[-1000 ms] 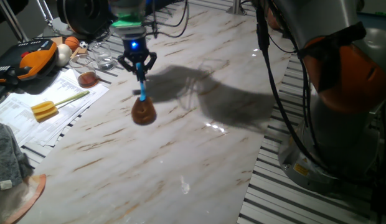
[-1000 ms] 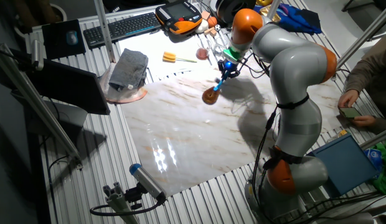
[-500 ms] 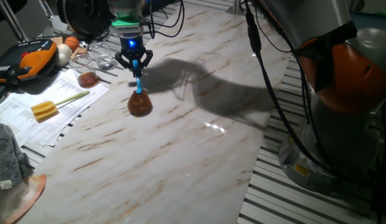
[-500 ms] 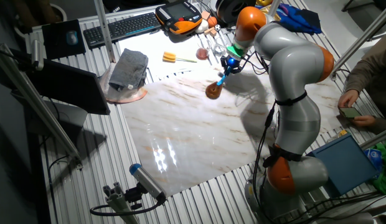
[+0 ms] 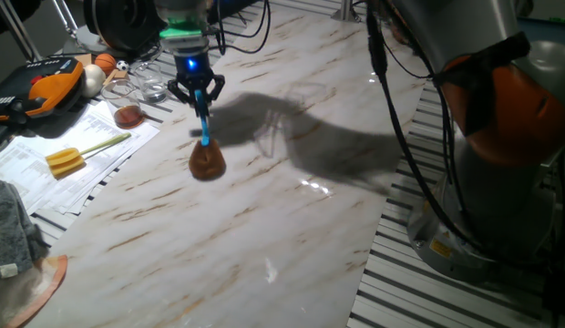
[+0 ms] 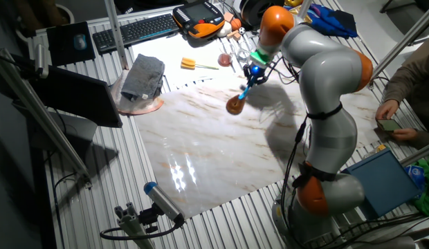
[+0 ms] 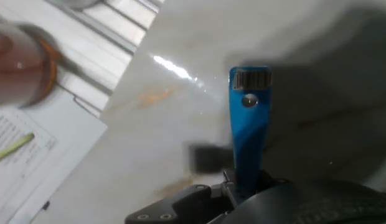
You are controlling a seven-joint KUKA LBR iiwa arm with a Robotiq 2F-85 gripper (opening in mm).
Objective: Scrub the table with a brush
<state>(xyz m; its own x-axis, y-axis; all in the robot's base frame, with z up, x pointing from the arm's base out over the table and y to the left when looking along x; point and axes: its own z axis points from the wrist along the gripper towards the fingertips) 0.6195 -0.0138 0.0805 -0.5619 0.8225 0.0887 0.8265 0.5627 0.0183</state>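
The brush has a thin blue handle (image 5: 204, 123) and a brown bristle head (image 5: 207, 162). The head hangs over the white marble-look table (image 5: 292, 219) in its far left part. My gripper (image 5: 198, 91) is shut on the top of the handle and holds the brush at a slant. In the other fixed view the gripper (image 6: 254, 71) holds the brush head (image 6: 234, 104) above the table (image 6: 214, 152) near its far edge. The hand view shows the blue handle (image 7: 248, 124) over the table (image 7: 168, 130); the bristles are hidden there.
A yellow-headed tool (image 5: 66, 160) lies on papers left of the table, beside a glass of reddish liquid (image 5: 128, 116). A grey cloth (image 6: 143, 76), a keyboard (image 6: 135, 31) and an orange pendant (image 6: 201, 17) sit beyond. The robot base (image 5: 501, 182) stands at the right, with a person (image 6: 408, 83) nearby.
The brush moved a little toward the far left edge of the table, then back toward me. The gripper stays shut on the handle.
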